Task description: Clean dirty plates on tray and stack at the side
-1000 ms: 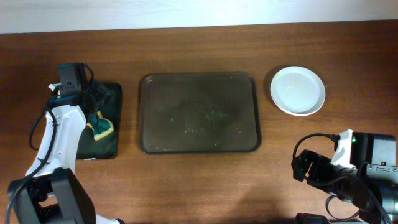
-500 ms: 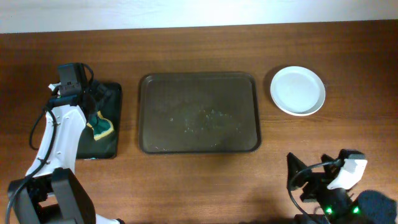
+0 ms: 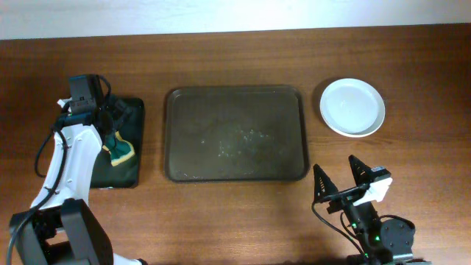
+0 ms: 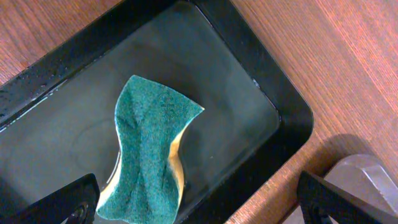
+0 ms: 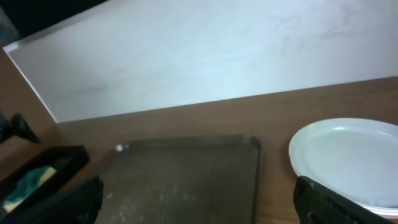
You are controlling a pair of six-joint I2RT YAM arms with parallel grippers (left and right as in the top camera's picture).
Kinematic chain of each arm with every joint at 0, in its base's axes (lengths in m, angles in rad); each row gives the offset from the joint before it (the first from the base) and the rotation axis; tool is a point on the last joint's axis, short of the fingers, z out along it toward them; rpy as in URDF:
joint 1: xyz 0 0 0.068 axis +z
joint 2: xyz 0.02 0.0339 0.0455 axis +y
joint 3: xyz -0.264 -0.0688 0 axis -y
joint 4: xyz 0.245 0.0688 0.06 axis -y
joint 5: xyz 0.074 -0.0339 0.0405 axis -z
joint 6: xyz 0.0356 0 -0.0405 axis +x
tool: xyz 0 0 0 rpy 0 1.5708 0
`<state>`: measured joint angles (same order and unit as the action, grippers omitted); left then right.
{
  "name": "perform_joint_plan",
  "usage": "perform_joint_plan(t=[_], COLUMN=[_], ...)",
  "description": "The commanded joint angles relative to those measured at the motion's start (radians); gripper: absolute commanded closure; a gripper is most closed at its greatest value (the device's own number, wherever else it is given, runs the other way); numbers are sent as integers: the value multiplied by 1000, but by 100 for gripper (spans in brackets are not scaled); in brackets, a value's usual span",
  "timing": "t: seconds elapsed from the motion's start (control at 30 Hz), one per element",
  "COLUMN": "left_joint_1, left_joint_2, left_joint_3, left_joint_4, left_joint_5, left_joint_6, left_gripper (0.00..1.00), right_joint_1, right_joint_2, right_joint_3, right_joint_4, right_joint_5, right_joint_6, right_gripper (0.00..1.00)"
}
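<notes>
No round white plates remain on the brownish-grey rimmed tray [image 3: 235, 133], their stack [image 3: 352, 107] sits beside it, so both wide-open pincers, left [image 4: 199, 202] and right [image 3: 341, 179], should simply retreat clear.

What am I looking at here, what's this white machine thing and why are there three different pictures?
It is a robot with two arms at a wooden table, each ending in a two-finger gripper. One picture looks straight down from above; the other two come from cameras on the wrists, so the dark tips at their bottom corners are the arm's own fingers.

From above, the left gripper hangs over a small black tray with a green and yellow sponge lying in it. The left wrist view shows its fingers apart, holding nothing. The right gripper is near the front edge, also open and empty. In the middle lies the big brownish-grey tray, specked with crumbs, with no plates on it. To its right sit the white plates.
</notes>
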<state>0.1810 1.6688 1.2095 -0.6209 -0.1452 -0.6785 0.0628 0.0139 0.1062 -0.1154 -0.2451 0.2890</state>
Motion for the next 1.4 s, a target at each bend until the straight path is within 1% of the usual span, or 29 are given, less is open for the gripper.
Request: perform_joint_plan(t=[0.0,0.07,0.13,0.17,0.2,0.27,0.3,0.33,0.4,1.03,1.07,1.1,1.2,1.23,1.33,1.37], left_joint_1=[3,3,3,3,3,3,3,3,3,3,3,3,2,0,-46,-68], left_joint_2=[-14,-14,-14,-14,-14,-14,-14,-14,-14,-27,-42,-72,-210,-272,-493,-637], left_joint_3=[12,12,12,12,12,12,12,12,12,12,12,12,4,-20,-166,-275], left_joint_4=[0,0,0,0,0,0,0,0,0,-2,-16,-66,-228,-245,-184,-137], left_joint_5=[3,3,3,3,3,3,3,3,3,0,-24,-42,-28,-5,0,0], left_joint_6=[-3,-2,-2,-2,-3,-3,-3,-3,-2,-2,-2,-2,-2,-2,-2,-2], left_gripper=[1,1,1,1,1,0,1,1,1,1,0,1,1,1,1,1], right_joint_1=[9,9,7,7,7,2,-18,-44,-77,-77,-77,-77,-77,-77,-77,-77], right_joint_2=[-11,-11,-11,-11,-11,-11,-11,-11,-11,-11,-11,-11,-11,-11,-11,-11], right_joint_3=[-101,-101,-101,-101,-101,-101,-101,-101,-101,-101,-101,-101,-101,-101,-101,-101], right_joint_4=[89,64,37,36,35,34,34,33,33,34,34,34,34,34,34,34], right_joint_5=[54,121,248,257,257,257,257,250,250,251,251,251,251,251,251,251], right_joint_6=[-1,-1,-13,-84,-207,-363,-382,-377,-317,-318,-318,-318,-318,-318,-318,-318], right_gripper=[1,2,1,2,2,2,2,2,2,2,2,2,2,2,2,1])
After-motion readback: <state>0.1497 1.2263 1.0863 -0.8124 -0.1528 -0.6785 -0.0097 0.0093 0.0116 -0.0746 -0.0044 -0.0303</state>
